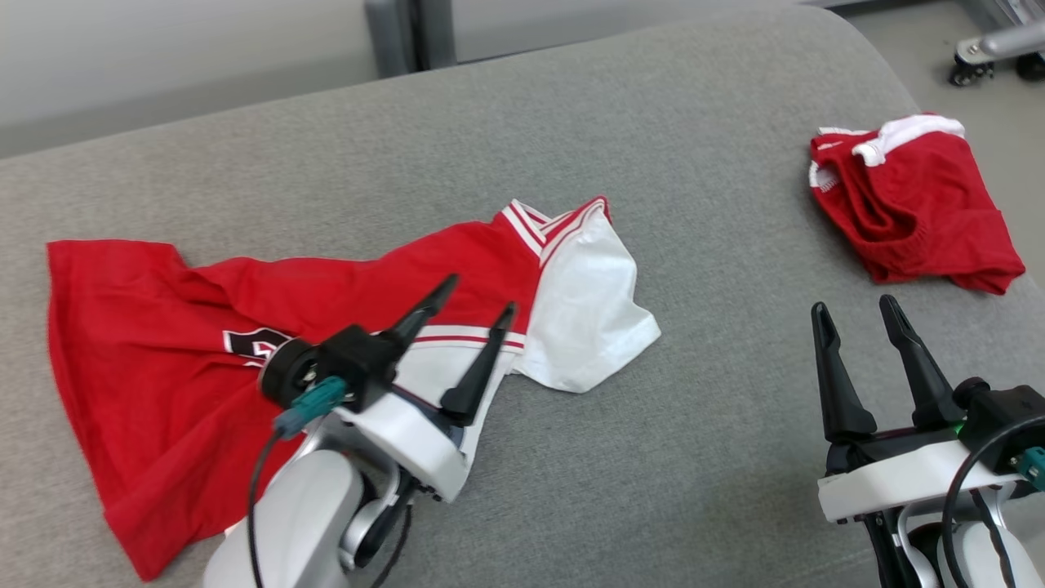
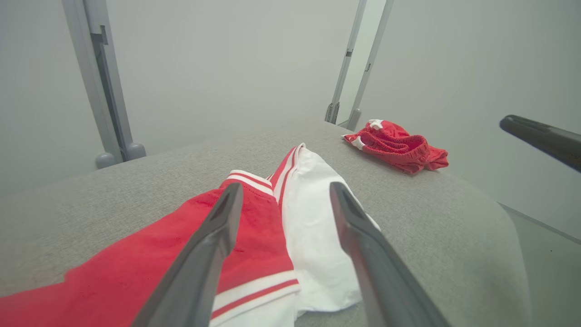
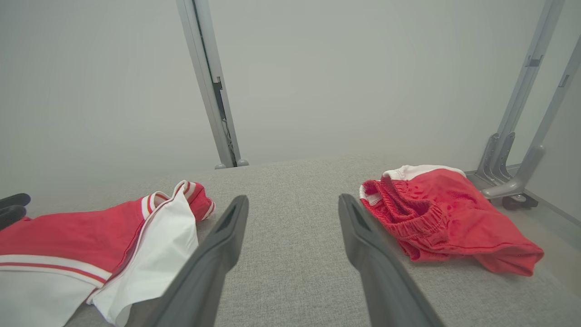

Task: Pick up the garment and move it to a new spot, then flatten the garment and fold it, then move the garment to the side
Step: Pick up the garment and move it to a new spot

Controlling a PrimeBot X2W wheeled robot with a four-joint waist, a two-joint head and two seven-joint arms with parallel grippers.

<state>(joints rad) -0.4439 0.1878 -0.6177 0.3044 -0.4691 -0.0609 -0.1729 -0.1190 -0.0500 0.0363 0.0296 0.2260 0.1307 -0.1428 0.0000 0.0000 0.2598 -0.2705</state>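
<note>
The left gripper (image 1: 482, 293) covers part of the red-and-white jersey (image 1: 122, 343), so the black print (image 1: 251, 339) on the jersey cannot be read. At the far right, a wheeled frame (image 1: 984, 55) is cut off by the picture's edge.

The left gripper (image 1: 482, 294) hangs open over the red and white shirt (image 1: 163, 327) at 9 o'clock, and the red shorts (image 1: 914, 212) lie at 2 o'clock.
</note>
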